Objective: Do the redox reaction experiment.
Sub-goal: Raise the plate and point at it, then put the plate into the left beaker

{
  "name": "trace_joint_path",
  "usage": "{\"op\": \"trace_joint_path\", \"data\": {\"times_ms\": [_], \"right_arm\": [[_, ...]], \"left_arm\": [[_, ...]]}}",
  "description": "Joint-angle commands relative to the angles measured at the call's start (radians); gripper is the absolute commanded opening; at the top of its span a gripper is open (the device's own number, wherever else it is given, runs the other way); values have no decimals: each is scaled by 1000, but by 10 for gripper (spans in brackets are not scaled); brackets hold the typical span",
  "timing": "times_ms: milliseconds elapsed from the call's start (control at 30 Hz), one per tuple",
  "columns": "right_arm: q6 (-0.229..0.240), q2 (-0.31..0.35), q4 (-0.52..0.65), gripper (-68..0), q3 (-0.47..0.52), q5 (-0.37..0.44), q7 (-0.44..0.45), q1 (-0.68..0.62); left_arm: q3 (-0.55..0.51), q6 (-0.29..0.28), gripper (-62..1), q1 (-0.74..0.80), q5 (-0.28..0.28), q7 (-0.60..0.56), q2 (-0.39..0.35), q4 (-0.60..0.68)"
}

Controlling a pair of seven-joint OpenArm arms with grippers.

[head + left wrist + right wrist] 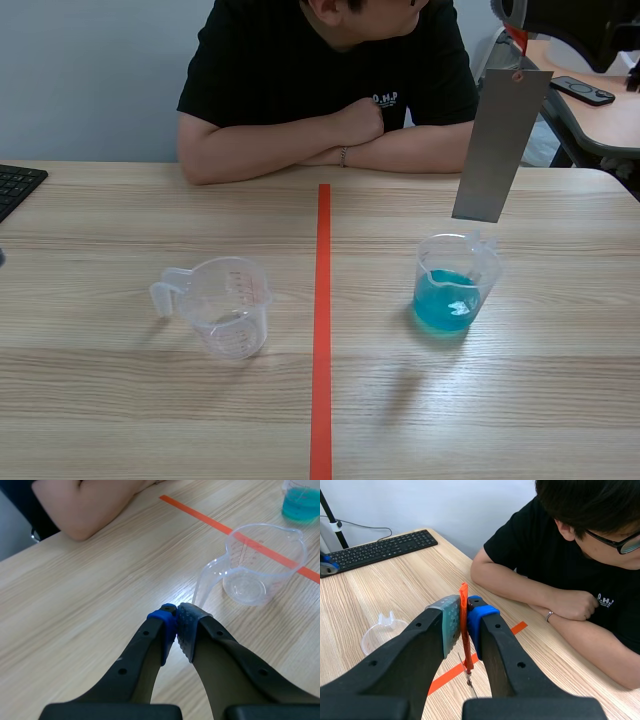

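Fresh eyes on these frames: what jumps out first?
A grey metal strip hangs by its orange-red tab from the shut right gripper, seemingly just above a clear cup of blue liquid right of the red tape line. Left of the line stands an empty clear measuring cup, and a person in a black shirt sits opposite with arms folded.

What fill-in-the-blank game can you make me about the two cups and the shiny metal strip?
1. The liquid in the measuring cup to the right of the orange-red tape line is ____.
2. The grey metal strip hangs above the table by its orange tag, pinched in the ____ gripper.
3. The other measuring cup is ____.
4. The left gripper is shut on ____.

Missing words: blue; right; empty; nothing.
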Motion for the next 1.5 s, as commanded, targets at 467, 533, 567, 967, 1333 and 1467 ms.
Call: {"op": "trace_joint_path", "data": {"times_ms": [467,533,567,967,1333,1467], "right_arm": [[8,10,10,-660,8,17,14,23],[8,10,10,-660,8,17,14,23],[8,10,10,-660,8,17,14,23],[8,-20,10,-660,-3,13,6,67],[8,-108,10,-660,-114,-51,3,146],[8,-167,10,-660,-159,-93,3,174]], "left_arm": [[-398,-4,-582,458,337,-219,279,5],[-434,10,-582,511,394,-268,318,11],[-449,26,-582,538,421,-291,338,17],[-523,222,-582,790,665,-483,539,122],[-523,251,-582,811,722,-505,579,135],[-523,251,-582,810,721,-505,575,137]]}}
